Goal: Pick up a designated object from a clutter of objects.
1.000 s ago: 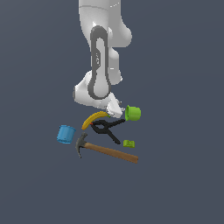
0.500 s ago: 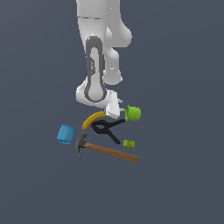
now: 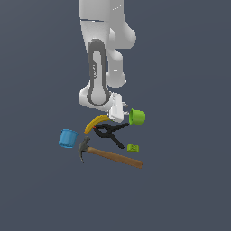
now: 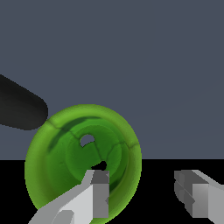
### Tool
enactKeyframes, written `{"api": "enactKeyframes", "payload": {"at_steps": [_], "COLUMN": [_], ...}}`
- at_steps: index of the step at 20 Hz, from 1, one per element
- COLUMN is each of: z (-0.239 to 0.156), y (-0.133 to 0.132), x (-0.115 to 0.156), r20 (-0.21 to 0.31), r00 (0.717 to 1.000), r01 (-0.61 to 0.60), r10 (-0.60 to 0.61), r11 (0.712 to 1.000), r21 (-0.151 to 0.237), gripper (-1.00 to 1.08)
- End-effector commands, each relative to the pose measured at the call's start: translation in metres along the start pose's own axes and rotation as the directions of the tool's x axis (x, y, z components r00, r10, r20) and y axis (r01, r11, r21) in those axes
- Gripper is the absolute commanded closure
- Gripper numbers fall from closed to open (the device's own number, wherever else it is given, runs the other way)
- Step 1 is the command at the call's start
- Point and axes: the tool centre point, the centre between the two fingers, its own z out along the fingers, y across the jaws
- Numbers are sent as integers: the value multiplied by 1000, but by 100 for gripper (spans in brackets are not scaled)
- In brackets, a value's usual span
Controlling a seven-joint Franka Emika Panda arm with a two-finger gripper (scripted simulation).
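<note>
A: Closing in on the lime-green cup [image 3: 137, 117]. Gripper [image 4: 146, 192] is spread wide, nothing held. Cup lies on its side at the edge of the clutter toward the exterior view's right, just beside the black clamp [image 3: 109, 132] and the banana [image 3: 96, 122].

B: How to do it well?

A: One finger [image 4: 98, 192] shows in front of the cup's mouth, the other stands clear outside the rim. I'd pinch the wall between them, come down a bit more, then close gently; thin plastic, it could roll.

B: Views differ?

A: Wrist view shows the cup's open mouth, its inside and the finger gap. Exterior view shows the fingertips only small but shows the layout: blue cup [image 3: 68, 138], hammer [image 3: 108, 154], tiny green block [image 3: 132, 148], all apart from the target.
</note>
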Motion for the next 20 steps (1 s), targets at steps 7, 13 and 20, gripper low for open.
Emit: {"api": "enactKeyframes", "payload": {"at_steps": [7,13,20], "z": [23,26,26], "y": [1,2,2], "x": [0,0,0], "r20": [1,1,1], "r00": [1000,1000,1000], "r01": [-4,-5,-5], "r10": [4,5,5], "r11": [1000,1000,1000], "r21": [1,2,2], "gripper": [-20,108,108]}}
